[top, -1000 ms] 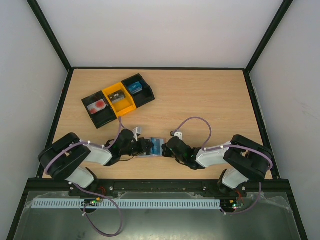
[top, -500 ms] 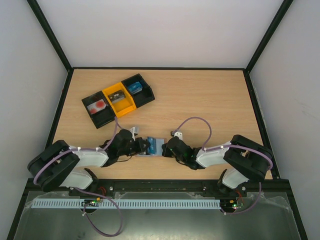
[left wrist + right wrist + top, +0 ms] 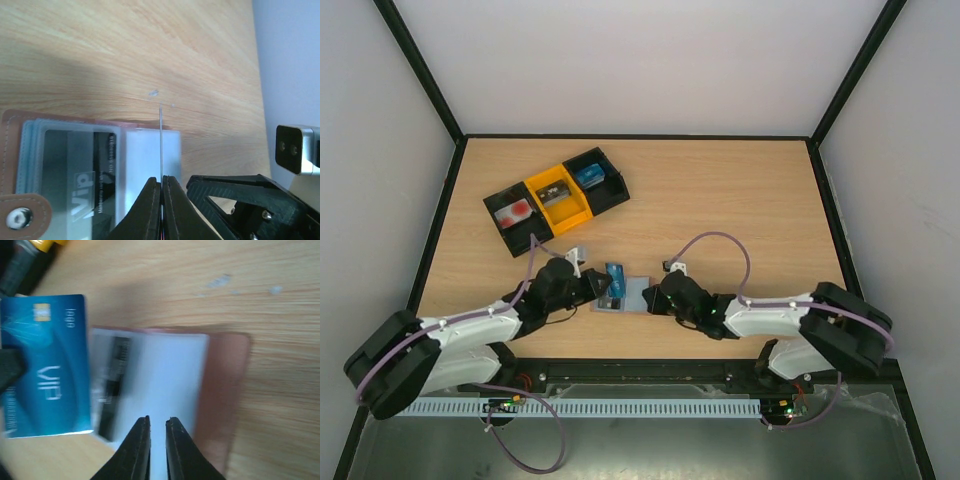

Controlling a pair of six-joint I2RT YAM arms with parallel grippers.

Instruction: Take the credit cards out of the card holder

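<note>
Credit card (image 3: pixel 45 365), blue, is pinched by the left claw (image 3: pixel 161 182) at the edge of the card holder (image 3: pixel 165 390), which lies below the nearly closed right claw (image 3: pixel 158 421). The card could be dropped if the thin-edge pinch slips.

We see a light wood tabletop (image 3: pixel 740 190). A black-and-yellow three-section tray (image 3: pixel 532 237) sits at far left, angled. The card holder (image 3: pixel 632 293) lies open and flat near the front edge, centre, well apart from the tray.
</note>
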